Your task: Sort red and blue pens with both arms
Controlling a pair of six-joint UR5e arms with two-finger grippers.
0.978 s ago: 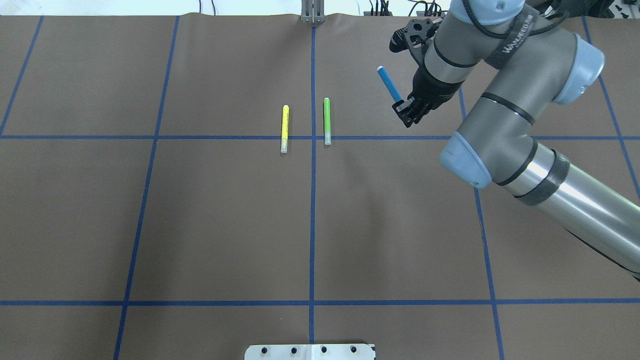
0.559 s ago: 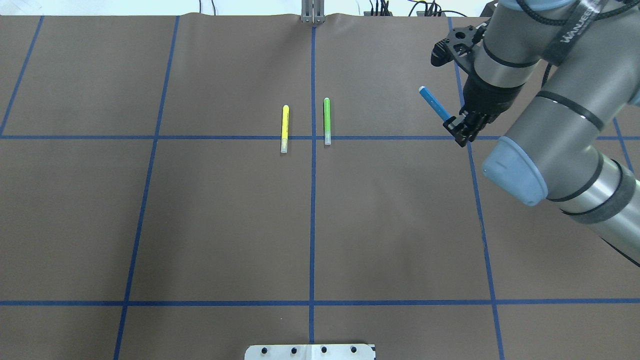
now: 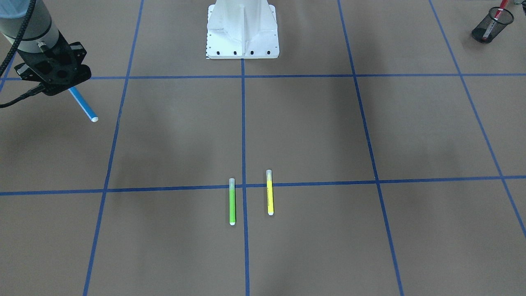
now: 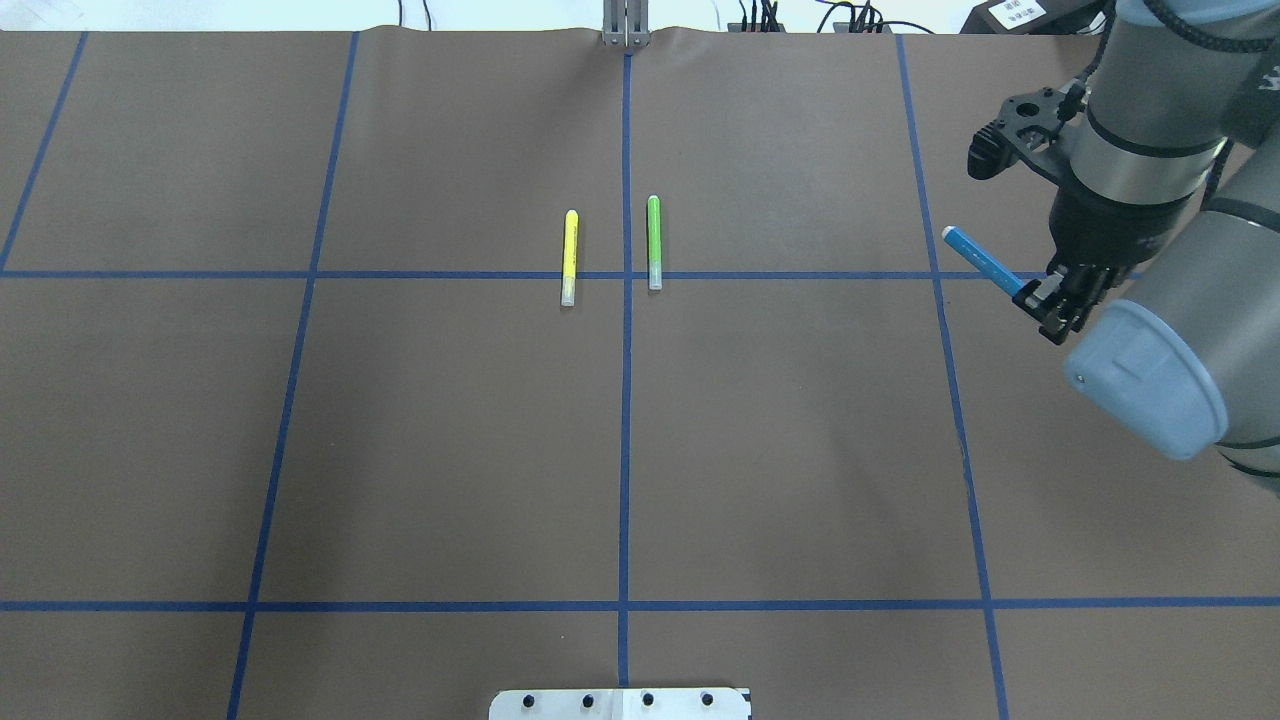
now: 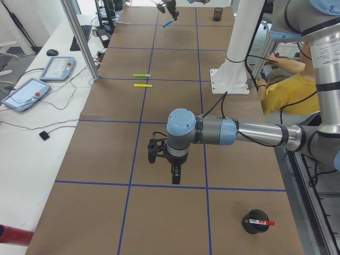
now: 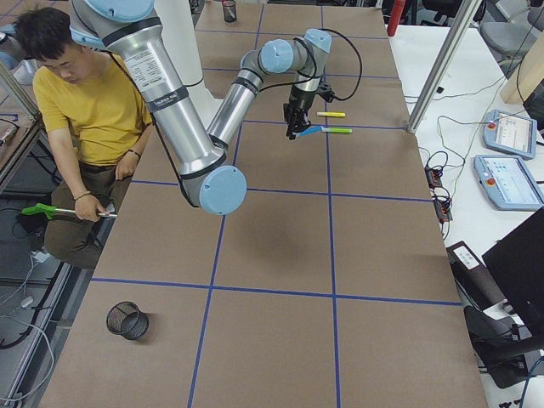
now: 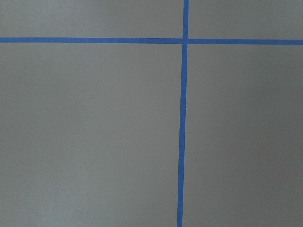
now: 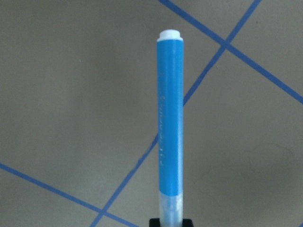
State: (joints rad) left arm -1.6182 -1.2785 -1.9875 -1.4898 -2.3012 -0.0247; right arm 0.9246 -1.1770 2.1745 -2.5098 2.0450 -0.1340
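The right gripper (image 4: pixel 1047 303) grips the blue pen (image 4: pixel 982 260) by its cap end and holds it tilted above the table's far right. The red pen (image 3: pixel 497 13) stands in a mesh cup (image 3: pixel 489 32) at the left. Whether the left gripper (image 5: pixel 175 176) is open or closed cannot be told.

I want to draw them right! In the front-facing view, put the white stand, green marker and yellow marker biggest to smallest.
1. white stand
2. green marker and yellow marker: look alike, so tied.
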